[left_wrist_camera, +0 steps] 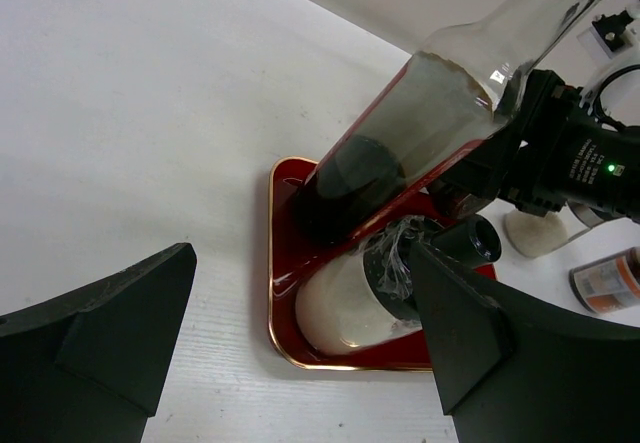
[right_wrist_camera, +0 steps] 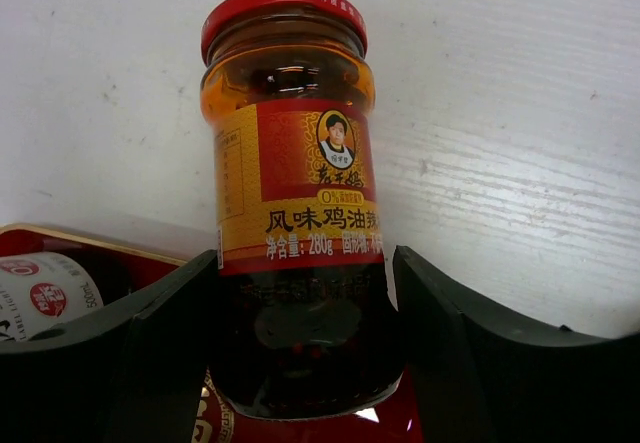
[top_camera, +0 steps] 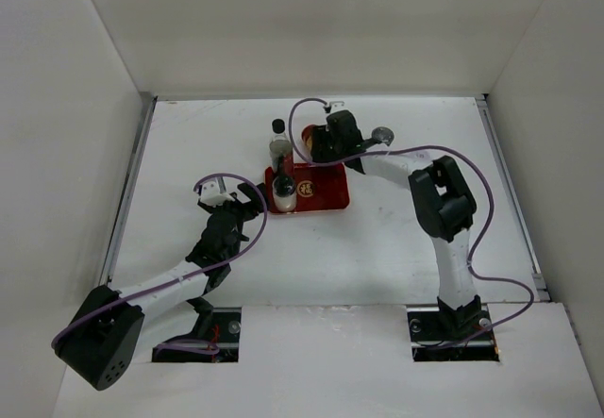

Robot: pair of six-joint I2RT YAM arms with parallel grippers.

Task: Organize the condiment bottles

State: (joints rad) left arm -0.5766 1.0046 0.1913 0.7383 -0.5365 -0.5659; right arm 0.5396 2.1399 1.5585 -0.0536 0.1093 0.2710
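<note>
White walls boxed in a white table (top_camera: 396, 248), and on it, toward the far middle, we saw a flat red tray (top_camera: 330, 192) with a gold rim. Inside the tray at its left end stood the tall dark bottle (top_camera: 279, 142) with its black cap, upright, and just beside it on the near side stood a whitish shaker (top_camera: 282, 194). In the left wrist view both had their bases within the rim, and we could not tell whether they touched.

We found the left gripper (top_camera: 255, 201) spread wide and holding nothing. It hovered near the tray's near-left corner, and its fingers (left_wrist_camera: 110, 353) framed the two bottles from a short way off.

The right gripper (right_wrist_camera: 305, 263) had drawn its fingers (right_wrist_camera: 500, 363) in against both sides of the red-capped orange jar (right_wrist_camera: 295, 193), low on the glass below the label. The jar was held at a slant with its base over the tray's far edge.

A grey-capped shaker (top_camera: 382, 136) stood on the bare table to the right of the right gripper, apart from the tray. A labelled jar (left_wrist_camera: 610, 281) showed at the right edge of the left wrist view, cut off by the frame.
</note>
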